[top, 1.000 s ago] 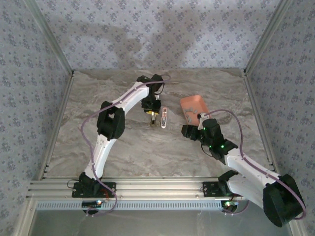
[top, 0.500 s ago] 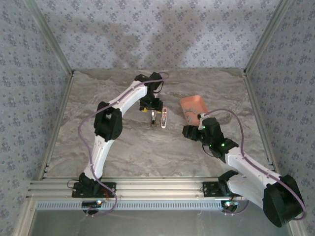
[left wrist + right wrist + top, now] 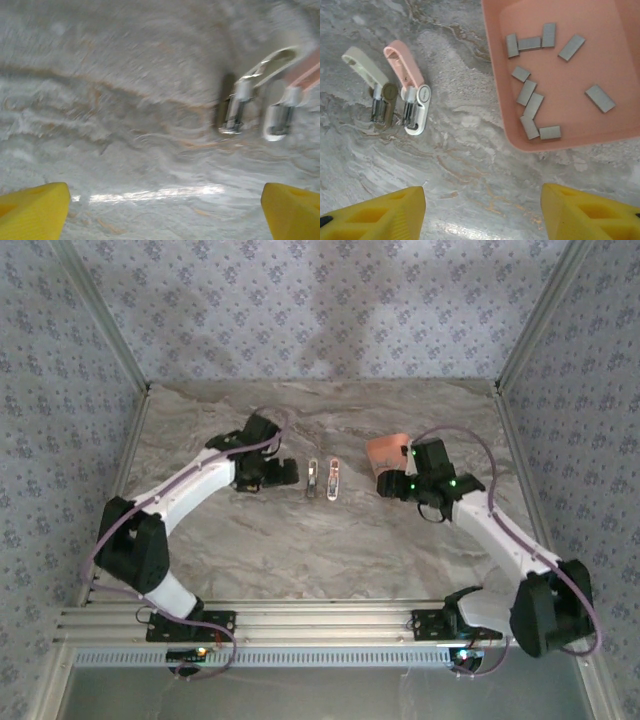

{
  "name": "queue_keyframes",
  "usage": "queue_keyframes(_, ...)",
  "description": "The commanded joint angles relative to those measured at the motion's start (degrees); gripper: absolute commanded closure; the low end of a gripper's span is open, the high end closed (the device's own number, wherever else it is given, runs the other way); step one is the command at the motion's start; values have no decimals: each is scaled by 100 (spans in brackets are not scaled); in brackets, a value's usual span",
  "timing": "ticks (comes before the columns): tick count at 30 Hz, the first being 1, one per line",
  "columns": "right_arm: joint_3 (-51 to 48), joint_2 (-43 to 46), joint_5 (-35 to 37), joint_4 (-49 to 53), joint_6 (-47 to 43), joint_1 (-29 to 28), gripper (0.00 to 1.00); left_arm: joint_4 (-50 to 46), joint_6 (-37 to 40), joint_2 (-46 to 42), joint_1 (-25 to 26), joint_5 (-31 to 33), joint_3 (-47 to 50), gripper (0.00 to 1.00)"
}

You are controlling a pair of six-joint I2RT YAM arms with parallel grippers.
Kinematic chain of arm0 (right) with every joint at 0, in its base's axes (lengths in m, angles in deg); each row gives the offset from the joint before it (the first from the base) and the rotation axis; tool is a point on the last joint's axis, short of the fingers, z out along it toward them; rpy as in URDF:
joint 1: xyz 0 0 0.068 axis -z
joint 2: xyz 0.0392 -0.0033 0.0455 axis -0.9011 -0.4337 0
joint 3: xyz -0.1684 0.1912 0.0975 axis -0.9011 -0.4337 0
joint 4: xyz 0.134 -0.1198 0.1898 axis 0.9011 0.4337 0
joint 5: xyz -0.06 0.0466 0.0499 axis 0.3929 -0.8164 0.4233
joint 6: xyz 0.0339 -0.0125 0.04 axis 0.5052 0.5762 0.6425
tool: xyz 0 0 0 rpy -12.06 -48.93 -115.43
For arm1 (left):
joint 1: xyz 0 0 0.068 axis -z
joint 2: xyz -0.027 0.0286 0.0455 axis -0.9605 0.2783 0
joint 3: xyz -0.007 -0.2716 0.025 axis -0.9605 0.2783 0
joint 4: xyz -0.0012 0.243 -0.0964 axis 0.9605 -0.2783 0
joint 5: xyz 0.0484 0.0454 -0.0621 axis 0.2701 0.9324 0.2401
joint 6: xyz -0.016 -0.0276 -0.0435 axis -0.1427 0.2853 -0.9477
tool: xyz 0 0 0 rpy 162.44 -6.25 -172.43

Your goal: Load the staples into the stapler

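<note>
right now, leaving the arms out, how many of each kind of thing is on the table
pink-and-white stapler: 1
whitish oblong piece beside it: 1
salmon tray: 1
staple strips lying in the tray: 10
total: 13

Grey-beige marbled tabletop (image 3: 300, 550) is lying across the whole cell, with brownish veins running through it. Three walls (image 3: 330, 310) are standing around it, all wearing pale blue-grey wallpaper with a small repeating flower print. Aluminium posts (image 3: 107, 320) are rising at the back corners and aluminium rails (image 3: 320, 623) are lying along the near edge. Soft shadows are falling on the back wall. A bright glare streak (image 3: 155, 192) is showing on the tabletop in the left wrist view.
</note>
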Motion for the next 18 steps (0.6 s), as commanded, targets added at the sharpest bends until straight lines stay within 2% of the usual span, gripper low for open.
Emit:
queue_keyframes(1, 690, -653, -283, 1051, -463, 283, 36, 887, -505, -509, -109, -118, 826, 2)
queue_keyframes(7, 2020, -2069, -269, 1793, -943, 413, 36, 1021, -545, -960, -280, -94, 1490, 2)
queue_keyframes(18, 3440, -3894, -138, 2225, -1263, 255, 37, 1099, -486, -961, -418, -28, 1685, 2)
